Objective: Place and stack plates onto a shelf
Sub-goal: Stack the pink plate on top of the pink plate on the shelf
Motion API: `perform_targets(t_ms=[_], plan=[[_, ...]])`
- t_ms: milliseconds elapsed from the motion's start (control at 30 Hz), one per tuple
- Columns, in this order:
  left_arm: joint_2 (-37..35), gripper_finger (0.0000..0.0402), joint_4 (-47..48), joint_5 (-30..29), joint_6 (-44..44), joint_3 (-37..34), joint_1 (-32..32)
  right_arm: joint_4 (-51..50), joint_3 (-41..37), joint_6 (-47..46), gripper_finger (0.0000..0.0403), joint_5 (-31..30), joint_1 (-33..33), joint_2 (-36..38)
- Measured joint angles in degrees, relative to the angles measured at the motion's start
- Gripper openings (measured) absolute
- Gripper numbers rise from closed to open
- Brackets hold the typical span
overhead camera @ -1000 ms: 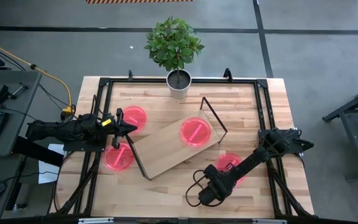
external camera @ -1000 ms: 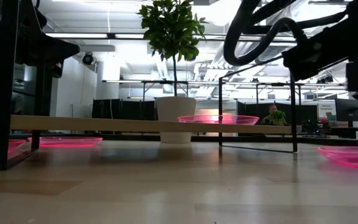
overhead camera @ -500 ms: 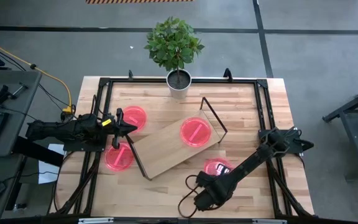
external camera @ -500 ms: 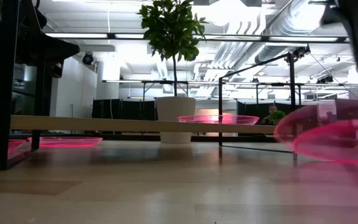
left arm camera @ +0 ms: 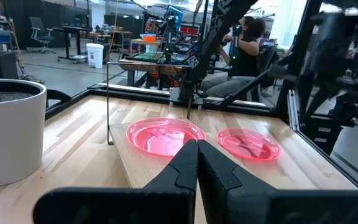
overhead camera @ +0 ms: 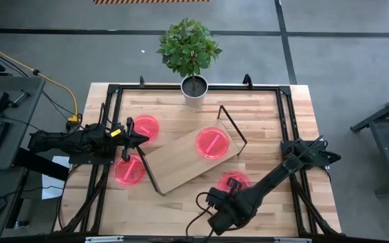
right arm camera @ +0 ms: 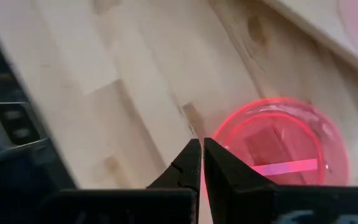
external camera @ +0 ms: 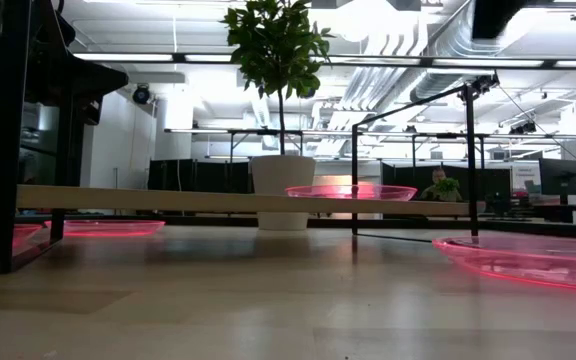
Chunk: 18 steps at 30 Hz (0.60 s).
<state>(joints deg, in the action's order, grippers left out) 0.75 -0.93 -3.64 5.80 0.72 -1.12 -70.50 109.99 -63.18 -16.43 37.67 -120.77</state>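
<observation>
A: What has changed?

B: The right gripper has risen and moved to the left, and the plate has slid with it. Its fingers are pressed together, empty, the plate just ahead of their tips.

A: How will it handle?

B: Light, thin, slippery plastic, I'd judge; pinch the raised rim.

A: Beyond that?

B: One plate sits on the shelf. Two more plates flank the left gripper, which waits clenched and empty.
</observation>
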Motion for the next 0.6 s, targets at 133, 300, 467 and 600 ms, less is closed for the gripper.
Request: perform_targets(t_ms=[133,300,467,600], plan=[[0.0,0.0,0.0,0.0,0.0,0.0,0.0,6.3,-7.7,-4.1,0.0004,-0.1,-0.6,0.0],[0.0,0.0,0.0,0.0,0.0,0.0,0.0,12.1,-15.6,-7.6,0.0052,-0.5,-1.0,0.0],[0.0,0.0,0.0,0.0,0.0,0.0,0.0,15.2,-20.1,-12.7,0.0132,-7.0,-0.7,0.0],[0.0,0.0,0.0,0.0,0.0,0.0,0.0,22.0,-24.0,-15.7,0.0174,-9.9,-0.6,0.0]])
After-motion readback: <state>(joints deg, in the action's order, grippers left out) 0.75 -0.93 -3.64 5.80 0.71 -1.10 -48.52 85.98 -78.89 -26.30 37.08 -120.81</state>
